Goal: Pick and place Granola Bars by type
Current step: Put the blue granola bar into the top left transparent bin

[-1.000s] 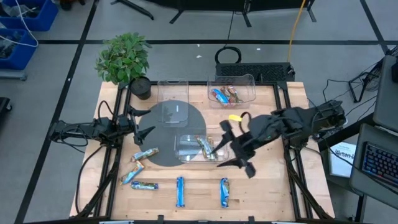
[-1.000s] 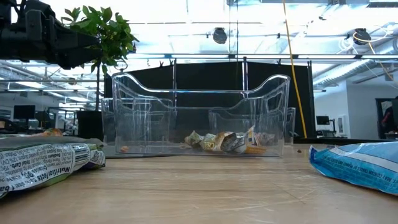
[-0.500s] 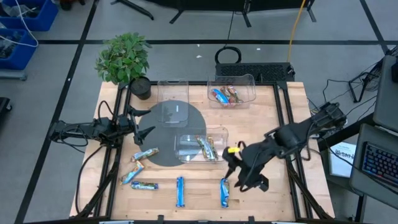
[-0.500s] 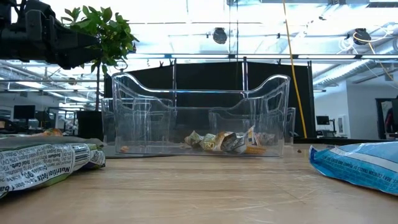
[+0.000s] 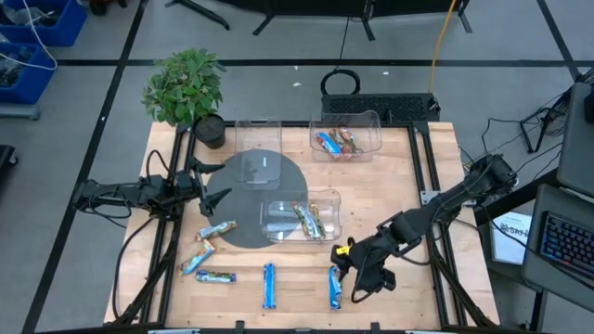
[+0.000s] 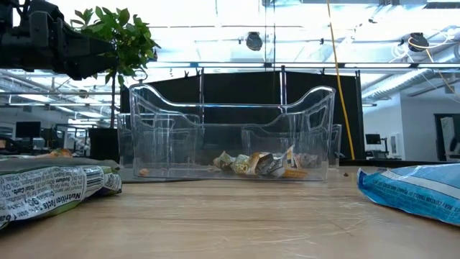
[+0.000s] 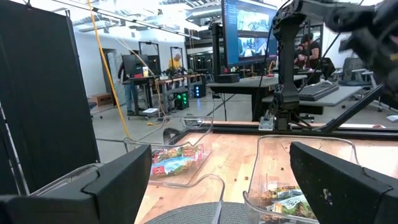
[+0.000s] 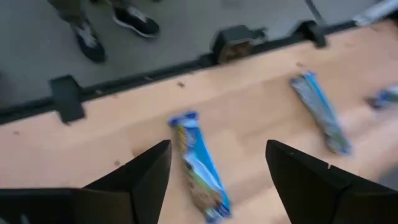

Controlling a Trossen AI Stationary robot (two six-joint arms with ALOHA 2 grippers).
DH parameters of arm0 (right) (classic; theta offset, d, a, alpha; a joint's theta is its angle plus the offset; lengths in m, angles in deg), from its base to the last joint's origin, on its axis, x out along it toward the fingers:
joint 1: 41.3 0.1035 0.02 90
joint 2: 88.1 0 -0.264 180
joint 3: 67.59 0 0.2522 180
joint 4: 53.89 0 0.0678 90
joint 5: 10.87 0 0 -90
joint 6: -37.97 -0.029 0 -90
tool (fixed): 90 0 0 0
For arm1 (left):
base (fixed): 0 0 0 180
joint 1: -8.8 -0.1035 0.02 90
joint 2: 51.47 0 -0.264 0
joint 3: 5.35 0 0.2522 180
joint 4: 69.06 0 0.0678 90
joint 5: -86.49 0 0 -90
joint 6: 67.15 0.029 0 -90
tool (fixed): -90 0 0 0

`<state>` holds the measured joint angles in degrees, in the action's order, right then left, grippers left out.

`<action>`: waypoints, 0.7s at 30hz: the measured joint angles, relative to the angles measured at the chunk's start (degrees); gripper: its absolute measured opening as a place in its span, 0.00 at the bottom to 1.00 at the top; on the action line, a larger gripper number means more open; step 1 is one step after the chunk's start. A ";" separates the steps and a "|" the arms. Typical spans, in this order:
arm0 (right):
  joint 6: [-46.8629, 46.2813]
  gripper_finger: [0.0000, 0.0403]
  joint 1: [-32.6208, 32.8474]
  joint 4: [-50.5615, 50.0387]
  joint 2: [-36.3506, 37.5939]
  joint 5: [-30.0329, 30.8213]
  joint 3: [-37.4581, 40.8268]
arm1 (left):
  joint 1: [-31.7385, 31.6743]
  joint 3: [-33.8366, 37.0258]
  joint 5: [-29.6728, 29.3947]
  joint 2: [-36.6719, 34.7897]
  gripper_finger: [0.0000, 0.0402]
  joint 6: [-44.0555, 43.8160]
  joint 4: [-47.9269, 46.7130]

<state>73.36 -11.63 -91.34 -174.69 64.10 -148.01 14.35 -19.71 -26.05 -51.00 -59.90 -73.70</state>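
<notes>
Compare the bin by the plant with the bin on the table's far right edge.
The bin by the plant looks empty; the far right bin holds wrapped bars. The first sits at the grey mat's far edge, the other on bare wood. Both are clear plastic, on the far side.

The right gripper moves away from the clear plastic bin holding tan-gold wrapped bars and drops toward the table's near edge, now hovering over the bright blue wrapped granola bar lying there. Its jaws appear spread wider than before, straddling that bar without touching it.
</notes>
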 joint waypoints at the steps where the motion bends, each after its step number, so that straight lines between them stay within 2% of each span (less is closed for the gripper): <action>1: 0.46 0.63 -0.09 0.98 -0.47 -0.71 1.10 | -0.01 0.00 0.00 0.00 0.94 -0.01 0.00; 5: 3.60 0.63 -0.88 3.54 -3.22 -1.83 3.57 | 0.00 0.00 0.00 0.00 0.94 0.00 0.01; 13: 7.44 0.64 -2.75 5.49 -10.34 -6.19 3.68 | -0.01 0.00 0.00 0.00 0.94 -0.02 -0.01; 21: 9.99 0.64 -4.33 9.55 -16.61 -6.12 3.68 | 0.01 0.00 0.00 0.00 0.94 0.00 -0.01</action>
<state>83.35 -15.95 -81.78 -191.30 57.98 -144.33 14.36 -19.71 -26.05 -51.00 -59.90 -73.71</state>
